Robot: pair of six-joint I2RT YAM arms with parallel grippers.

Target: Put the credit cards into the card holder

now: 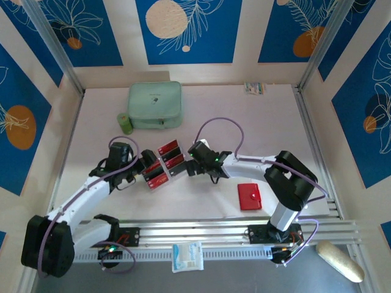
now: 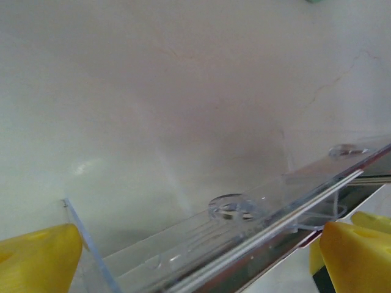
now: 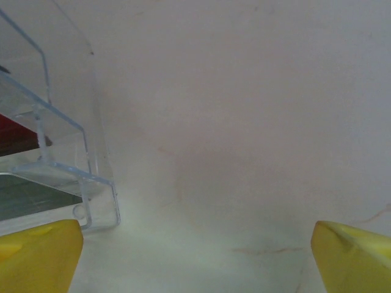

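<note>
At table centre the credit cards sit in a clear rack, none in the card holder at four o'clock; my left gripper and right gripper gape open.

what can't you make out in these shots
- Top view: credit cards too small to read.
- Left wrist: cards edge-on, blurred behind clear plastic, cut by the bottom edge.
- Right wrist: cards cut off by the left edge.
- Top view: card holder closed, sleeves hidden.

Mint-green zip case at the back, green cylinder just beside it, clear plastic stand mid-table.
</note>
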